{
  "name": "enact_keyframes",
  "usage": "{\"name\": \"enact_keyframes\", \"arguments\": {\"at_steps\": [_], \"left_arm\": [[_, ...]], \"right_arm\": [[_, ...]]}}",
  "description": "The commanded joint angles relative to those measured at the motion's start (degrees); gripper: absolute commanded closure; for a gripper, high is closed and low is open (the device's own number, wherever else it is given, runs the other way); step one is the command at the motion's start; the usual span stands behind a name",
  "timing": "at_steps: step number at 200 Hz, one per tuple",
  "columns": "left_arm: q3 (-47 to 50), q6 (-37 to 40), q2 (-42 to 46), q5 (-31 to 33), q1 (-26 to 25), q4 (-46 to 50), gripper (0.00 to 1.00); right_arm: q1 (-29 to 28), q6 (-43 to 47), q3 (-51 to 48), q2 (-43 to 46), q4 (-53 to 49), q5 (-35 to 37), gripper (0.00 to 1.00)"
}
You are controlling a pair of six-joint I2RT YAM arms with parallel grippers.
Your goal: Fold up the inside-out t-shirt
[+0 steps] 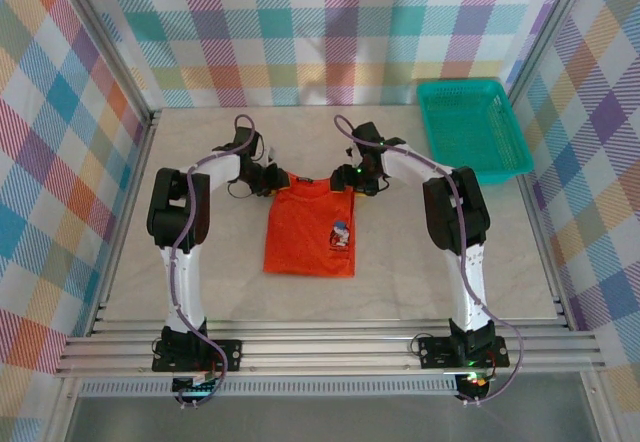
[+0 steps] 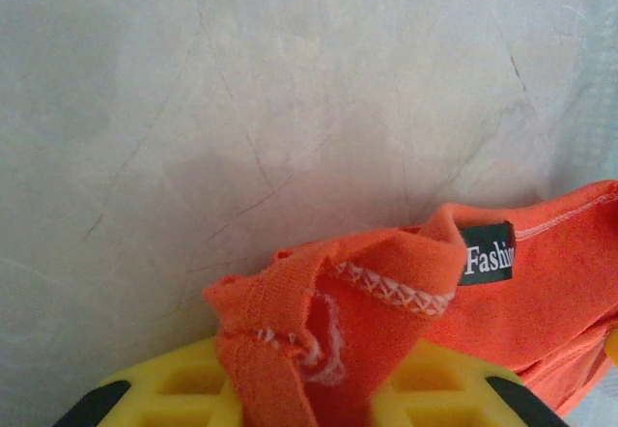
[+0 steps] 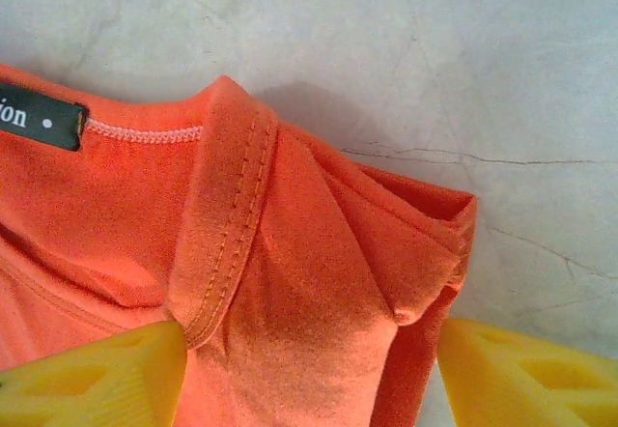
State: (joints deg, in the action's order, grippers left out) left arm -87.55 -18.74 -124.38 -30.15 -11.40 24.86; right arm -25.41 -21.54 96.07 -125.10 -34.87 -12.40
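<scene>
left gripper pinching shirt, right gripper wide

both down at the far edge of the shirt, one at each shoulder. from the left wrist: yellow fingers set narrow, with a bunched fold of orange cloth and its white zigzag stitching squeezed up between them. black label just to the right, at the neckline. from the right wrist: fingers spread well apart, straddling the collar band and a puckered shoulder, nothing clamped. near finger touching cloth, far one just beside the edge. shirt lying flat in the middle of the table, roughly rectangular, small print towards its right side. teal basket well apart, over in the far right corner.
</scene>
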Motion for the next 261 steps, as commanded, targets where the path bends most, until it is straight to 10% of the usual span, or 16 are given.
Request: {"name": "enact_keyframes", "arguments": {"at_steps": [1, 55, 137, 215, 261], "left_arm": [[-0.87, -0.77, -2.84, -1.84, -2.75, -2.27, 0.75], [0.21, -1.66, -2.88, -2.15, -2.81, -3.36, 0.79], [-5.26, -2.79, -1.81, -2.03, -2.93, -1.47, 1.00], [-24.50, -4.26, 8.29, -0.95, -2.14, 2.44, 1.00], [-2.44, -5.05, 25.68, 0.15, -4.55, -12.17, 1.00]], "right_arm": [[0.36, 0.15, -1.10, 0.88, -0.38, -0.62, 0.30], [-0.34, -0.90, -0.11, -1.93, 0.66, -3.89, 0.33], [1.18, -1.10, 7.35, -2.50, 0.07, -6.44, 1.00], [2.54, 4.23, 33.12, 0.71, -11.30, -7.45, 1.00], [2.56, 2.96, 3.39, 19.25, 3.92, -8.79, 1.00]]}}
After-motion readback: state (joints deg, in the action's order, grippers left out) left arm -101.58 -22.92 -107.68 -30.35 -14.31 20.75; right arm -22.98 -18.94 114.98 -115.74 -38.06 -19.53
